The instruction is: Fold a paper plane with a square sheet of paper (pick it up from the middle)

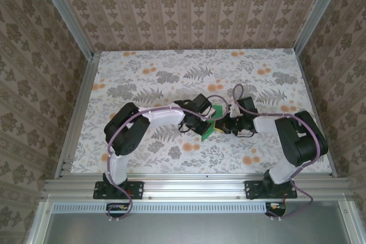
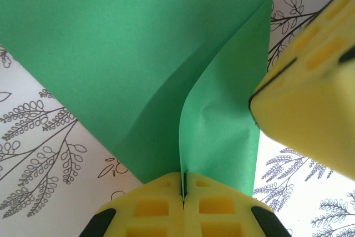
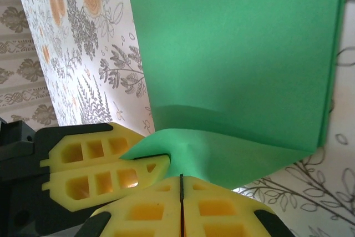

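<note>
The square sheet of paper (image 1: pixel 209 125) is bright green and held by the left gripper on the middle of the table. In the left wrist view the paper (image 2: pixel 138 54) fans out wide, with one raised fold running down into my left gripper (image 2: pixel 183 186), which is shut on that edge. The right gripper's yellow fingers (image 2: pixel 310 104) sit close by at the right. In the right wrist view my right gripper (image 3: pixel 181 184) is shut, empty, at the bent near edge of the paper (image 3: pixel 233 43), and the left gripper's fingers (image 3: pixel 100 165) pinch the corner right beside it. From above, the left gripper (image 1: pixel 203 119) and right gripper (image 1: pixel 224 125) almost touch.
The floral tabletop (image 1: pixel 171 72) stretches out on all sides of the arms. Aluminium rails (image 1: pixel 80 95) and wallpapered walls close it in at left, right and back. The arm bases (image 1: pixel 117 190) stand at the near edge.
</note>
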Tool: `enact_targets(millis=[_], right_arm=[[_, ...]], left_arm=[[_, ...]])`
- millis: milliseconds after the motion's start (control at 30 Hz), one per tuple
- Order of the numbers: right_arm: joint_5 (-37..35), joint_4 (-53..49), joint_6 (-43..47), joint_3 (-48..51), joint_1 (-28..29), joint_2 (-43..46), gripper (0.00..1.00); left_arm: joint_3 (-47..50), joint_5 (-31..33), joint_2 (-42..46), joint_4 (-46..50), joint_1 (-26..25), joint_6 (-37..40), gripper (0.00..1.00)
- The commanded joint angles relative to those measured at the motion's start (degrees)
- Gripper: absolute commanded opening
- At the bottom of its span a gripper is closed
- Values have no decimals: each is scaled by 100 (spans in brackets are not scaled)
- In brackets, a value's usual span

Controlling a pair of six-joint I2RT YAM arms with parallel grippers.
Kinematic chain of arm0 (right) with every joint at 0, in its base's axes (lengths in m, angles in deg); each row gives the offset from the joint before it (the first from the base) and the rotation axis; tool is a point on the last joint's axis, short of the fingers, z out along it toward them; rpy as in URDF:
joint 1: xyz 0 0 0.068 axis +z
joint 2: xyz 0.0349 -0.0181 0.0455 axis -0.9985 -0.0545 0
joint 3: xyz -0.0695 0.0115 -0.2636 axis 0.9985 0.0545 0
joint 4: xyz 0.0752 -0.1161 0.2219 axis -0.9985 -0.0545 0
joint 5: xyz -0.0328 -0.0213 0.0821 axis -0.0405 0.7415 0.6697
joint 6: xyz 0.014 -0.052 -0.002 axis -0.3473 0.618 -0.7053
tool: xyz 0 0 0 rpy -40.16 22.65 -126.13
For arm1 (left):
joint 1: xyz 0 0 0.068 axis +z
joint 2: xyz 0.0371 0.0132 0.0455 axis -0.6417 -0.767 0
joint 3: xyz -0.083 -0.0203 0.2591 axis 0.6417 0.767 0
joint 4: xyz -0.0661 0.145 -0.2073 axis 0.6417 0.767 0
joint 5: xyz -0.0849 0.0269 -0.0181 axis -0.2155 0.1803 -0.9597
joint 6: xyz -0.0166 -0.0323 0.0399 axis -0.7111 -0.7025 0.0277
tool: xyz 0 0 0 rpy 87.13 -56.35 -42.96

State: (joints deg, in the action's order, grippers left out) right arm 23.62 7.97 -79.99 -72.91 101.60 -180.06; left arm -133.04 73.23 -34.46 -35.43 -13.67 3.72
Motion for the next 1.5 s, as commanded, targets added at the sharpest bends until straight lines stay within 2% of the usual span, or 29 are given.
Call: enact_targets(millis=[0, 133, 267, 633, 867, 1133, 1467], right_arm=[[131, 438, -254, 126, 151, -183, 8], [-23, 575, -311, 132, 199, -464, 8], [-321, 224, -138, 97, 202, -464, 8], [-229, 521, -539, 465, 378, 389, 8], [-456, 1169, -942, 521, 694, 66, 8], [-943, 1485, -1075, 782, 734, -254, 7], [-859, 1862, -1442, 1153, 764, 585, 7]], left_arm=[[100, 279, -156, 582, 53, -15, 2], [72, 285, -169, 630, 50, 2, 2], [74, 293, -161, 634, 50, -14, 2], [98, 303, -158, 626, 80, -24, 2], [141, 281, -130, 600, 88, -6, 2], [256, 258, -102, 526, 101, -22, 2], [309, 213, -112, 486, 146, -25, 2]])
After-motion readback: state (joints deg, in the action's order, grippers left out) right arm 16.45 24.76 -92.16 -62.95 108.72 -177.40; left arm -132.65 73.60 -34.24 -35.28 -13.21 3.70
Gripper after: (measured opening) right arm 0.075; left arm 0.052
